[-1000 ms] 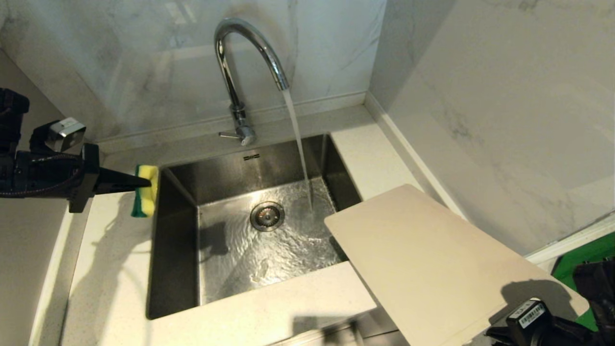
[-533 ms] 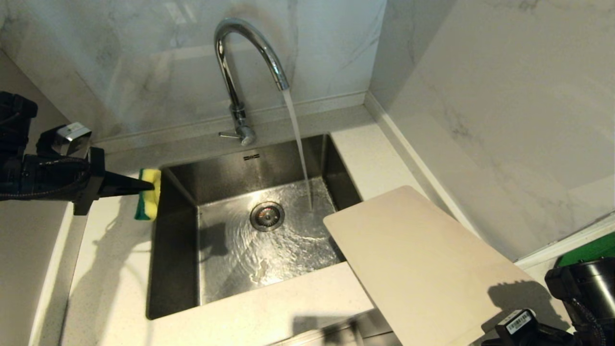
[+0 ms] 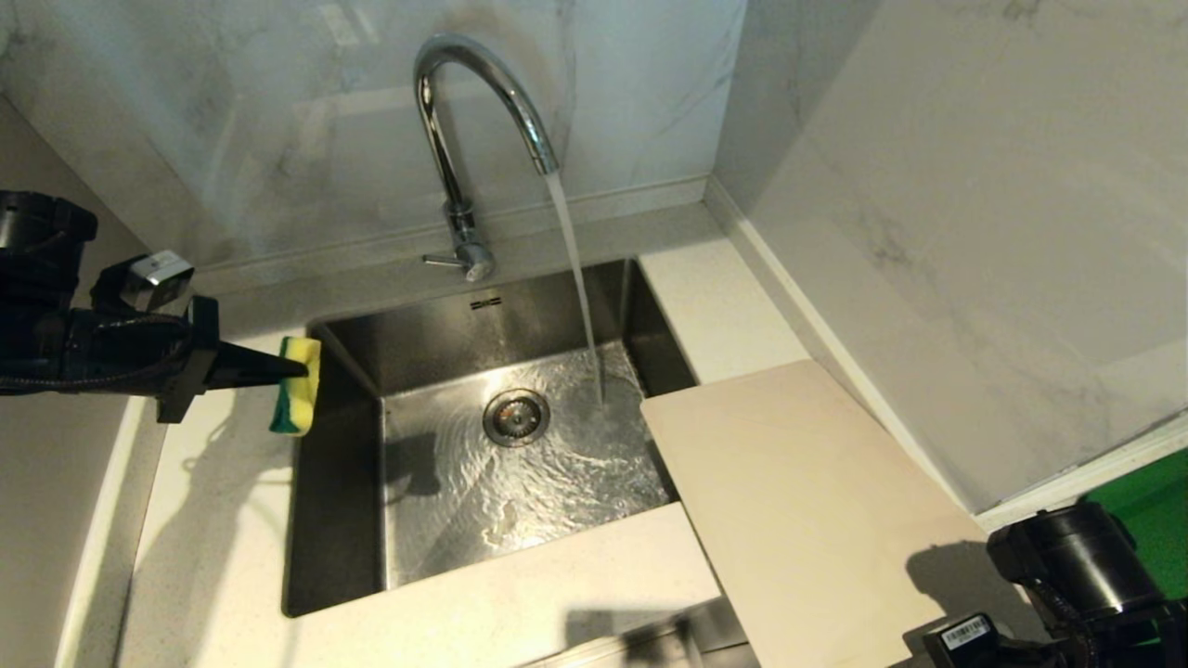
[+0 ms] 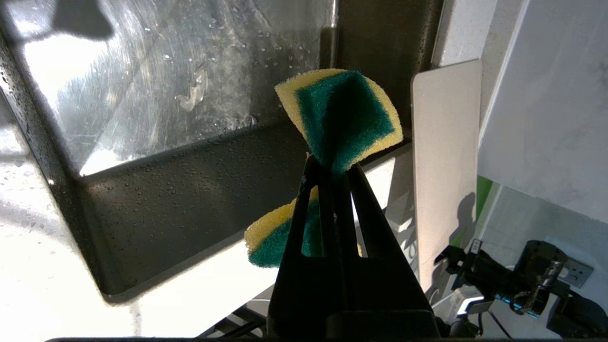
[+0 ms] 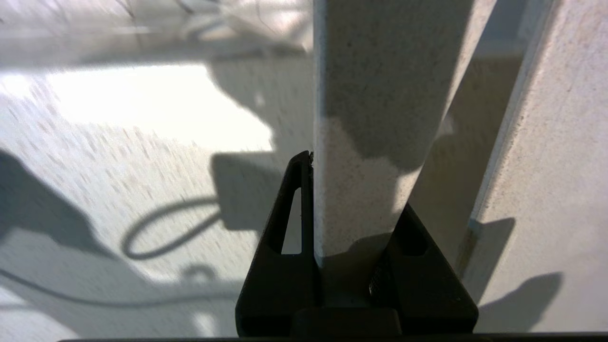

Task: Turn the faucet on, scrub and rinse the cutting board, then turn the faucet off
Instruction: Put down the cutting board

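head view: left tool (image 3: 295, 371) pinching sponge (image 3: 297, 399) tight; right tool (image 5: 349, 209) clamped on cutting board (image 3: 817, 520) edge

The cutting board (image 3: 817, 501) ran off the head view's lower edge, so its held end and the right gripper's tips were hidden there. The left arm (image 3: 56, 343) was cut by the left edge. The counter (image 5: 142, 142) in the right wrist view was blurred.
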Tool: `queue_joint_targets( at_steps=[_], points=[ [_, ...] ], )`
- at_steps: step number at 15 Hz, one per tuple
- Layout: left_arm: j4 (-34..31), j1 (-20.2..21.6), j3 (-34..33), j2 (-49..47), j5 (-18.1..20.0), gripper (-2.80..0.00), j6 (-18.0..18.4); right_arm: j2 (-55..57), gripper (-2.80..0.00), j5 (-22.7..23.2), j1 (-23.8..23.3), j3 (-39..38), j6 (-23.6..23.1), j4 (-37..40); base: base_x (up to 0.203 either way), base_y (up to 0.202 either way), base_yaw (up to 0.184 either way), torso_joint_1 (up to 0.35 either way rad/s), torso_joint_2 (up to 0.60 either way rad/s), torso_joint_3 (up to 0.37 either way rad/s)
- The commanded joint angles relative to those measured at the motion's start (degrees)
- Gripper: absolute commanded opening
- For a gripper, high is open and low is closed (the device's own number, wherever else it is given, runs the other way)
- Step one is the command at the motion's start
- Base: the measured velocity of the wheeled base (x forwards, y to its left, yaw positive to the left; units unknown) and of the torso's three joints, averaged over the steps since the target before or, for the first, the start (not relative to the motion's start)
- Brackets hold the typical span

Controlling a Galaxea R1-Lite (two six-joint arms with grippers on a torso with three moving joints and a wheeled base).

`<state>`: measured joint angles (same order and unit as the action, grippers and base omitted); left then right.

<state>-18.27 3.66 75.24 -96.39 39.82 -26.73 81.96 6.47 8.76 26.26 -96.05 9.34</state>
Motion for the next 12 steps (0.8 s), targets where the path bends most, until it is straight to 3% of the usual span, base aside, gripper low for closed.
queue_joint_targets(
  at_steps=[1,4,7,12],
  points=[
    [-0.10,-0.06,-0.04,-0.52,0.17,-2.80,-0.11,2.76,-2.80,-0.28,4.01,0.48,1.68,0.00,0.000,0.000,0.000,0.000,0.00,0.000],
    [-0.11,-0.23,-0.09,-0.73,0.17,-2.80,-0.13,4.94,-2.80,-0.41,5.05,2.52,2.43,0.05,0.000,0.000,0.000,0.000,0.00,0.000],
    [-0.18,-0.23,-0.09,-0.73,0.17,-2.80,-0.07,6.45,-2.80,-0.33,7.11,3.06,6.77,0.07,0.000,0.000,0.000,0.000,0.00,0.000],
    [-0.10,-0.67,-0.36,-1.19,0.17,-2.80,-0.07,8.07,-2.80,0.03,7.32,3.12,7.72,0.07,0.000,0.000,0.000,0.000,0.00,0.000]
  ],
)
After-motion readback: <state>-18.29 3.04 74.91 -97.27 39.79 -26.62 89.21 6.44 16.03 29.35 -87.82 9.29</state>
